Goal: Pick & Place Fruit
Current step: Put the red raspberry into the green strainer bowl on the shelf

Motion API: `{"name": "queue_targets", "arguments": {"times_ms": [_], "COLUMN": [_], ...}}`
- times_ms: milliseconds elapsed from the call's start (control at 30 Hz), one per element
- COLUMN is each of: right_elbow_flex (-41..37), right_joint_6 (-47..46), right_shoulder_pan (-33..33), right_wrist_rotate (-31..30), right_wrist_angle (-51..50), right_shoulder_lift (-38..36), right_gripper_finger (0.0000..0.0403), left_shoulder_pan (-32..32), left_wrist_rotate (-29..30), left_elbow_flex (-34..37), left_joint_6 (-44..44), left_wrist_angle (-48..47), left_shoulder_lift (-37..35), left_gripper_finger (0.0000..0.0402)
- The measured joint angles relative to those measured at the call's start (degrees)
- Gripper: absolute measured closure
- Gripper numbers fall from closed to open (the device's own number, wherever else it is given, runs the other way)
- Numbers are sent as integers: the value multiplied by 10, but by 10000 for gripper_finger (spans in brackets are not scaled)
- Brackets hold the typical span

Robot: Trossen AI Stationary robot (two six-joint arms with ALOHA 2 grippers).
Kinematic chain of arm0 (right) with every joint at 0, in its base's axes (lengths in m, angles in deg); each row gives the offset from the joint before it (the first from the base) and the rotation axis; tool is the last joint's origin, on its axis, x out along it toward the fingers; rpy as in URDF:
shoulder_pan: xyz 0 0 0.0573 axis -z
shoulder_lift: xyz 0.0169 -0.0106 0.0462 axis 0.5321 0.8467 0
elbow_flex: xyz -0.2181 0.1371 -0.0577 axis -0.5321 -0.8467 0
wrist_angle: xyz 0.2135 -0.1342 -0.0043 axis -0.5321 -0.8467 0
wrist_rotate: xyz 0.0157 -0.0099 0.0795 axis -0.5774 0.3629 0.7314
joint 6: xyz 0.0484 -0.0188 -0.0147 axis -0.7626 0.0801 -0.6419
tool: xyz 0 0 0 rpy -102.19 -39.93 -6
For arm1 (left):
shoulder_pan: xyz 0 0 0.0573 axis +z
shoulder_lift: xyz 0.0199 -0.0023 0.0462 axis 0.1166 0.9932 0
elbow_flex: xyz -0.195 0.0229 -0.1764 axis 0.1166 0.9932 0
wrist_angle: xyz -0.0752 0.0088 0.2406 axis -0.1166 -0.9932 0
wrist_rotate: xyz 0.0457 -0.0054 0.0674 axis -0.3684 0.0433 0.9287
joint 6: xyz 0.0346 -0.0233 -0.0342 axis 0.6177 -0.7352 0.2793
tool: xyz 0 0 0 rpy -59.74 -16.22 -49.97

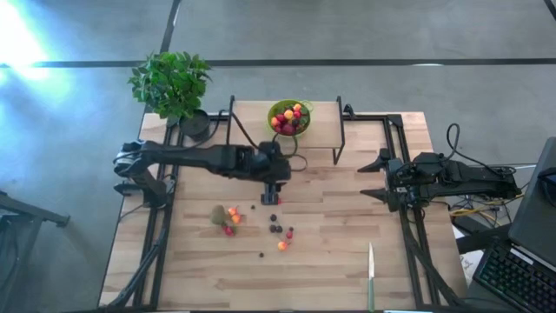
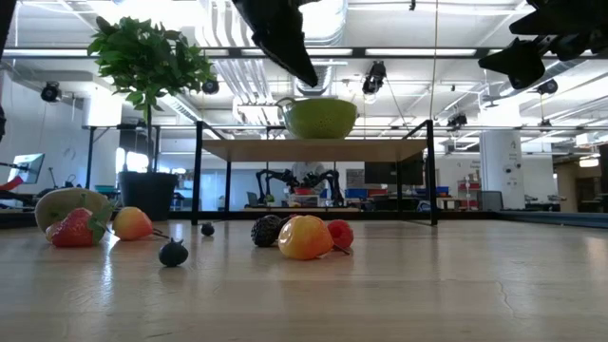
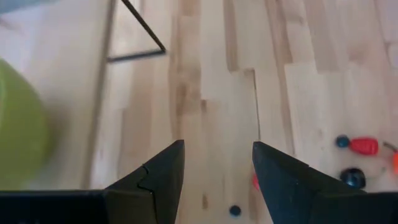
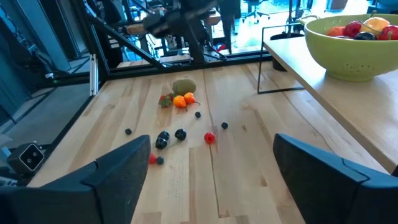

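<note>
Dark and two-fingered, the left gripper (image 1: 273, 196) hung above the middle of the wooden table (image 1: 347, 261), just in front of the raised shelf (image 1: 321, 113). Its fingers (image 3: 155, 180) stood partly apart with bare wood between them and nothing held; a small dark berry (image 3: 234, 210) lay on the planks under the gap.

Just beyond that gripper, toward the table's front, the loose fruit was scattered. The fuzzy brown kiwi (image 1: 218, 214) lay to the left with a strawberry (image 1: 228, 230) and a small orange fruit (image 1: 234, 218) touching or nearly touching it. To the right of that clump sat a few dark berries (image 1: 275, 229), a red berry (image 1: 289, 234) and an orange-yellow fruit (image 1: 282, 246), with a lone dark berry (image 1: 261, 255) nearer the front edge. From table height, the orange-yellow fruit stood in front of a blackberry (image 2: 267, 230) and a raspberry (image 2: 339, 233).

On the shelf stood the lime-green bowl (image 1: 276, 110), already holding red, yellow and dark fruit.

The right gripper (image 1: 379, 178) waited at the table's right side, well apart from the fruit, with its fingers (image 4: 118, 171) spread wide and nothing between them.

A potted plant (image 1: 171, 83) stood at the far left corner, and a knife (image 1: 371, 276) with a green handle lay near the front edge on the right.
</note>
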Motion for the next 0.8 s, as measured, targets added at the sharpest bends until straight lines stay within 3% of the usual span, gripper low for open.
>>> {"name": "queue_targets", "arguments": {"times_ms": [367, 800], "right_elbow_flex": [0, 0], "right_joint_6": [0, 0], "right_shoulder_pan": [0, 0], "right_wrist_rotate": [0, 0], "right_wrist_angle": [0, 0], "right_shoulder_lift": [0, 0], "right_gripper_finger": [108, 146], "left_shoulder_pan": [-4, -4], "left_wrist_rotate": [0, -40], "left_elbow_flex": [128, 257], "left_joint_6": [-23, -29], "left_wrist_angle": [115, 282], "left_shoulder_lift": [0, 0], "left_gripper_finger": [207, 207]}}
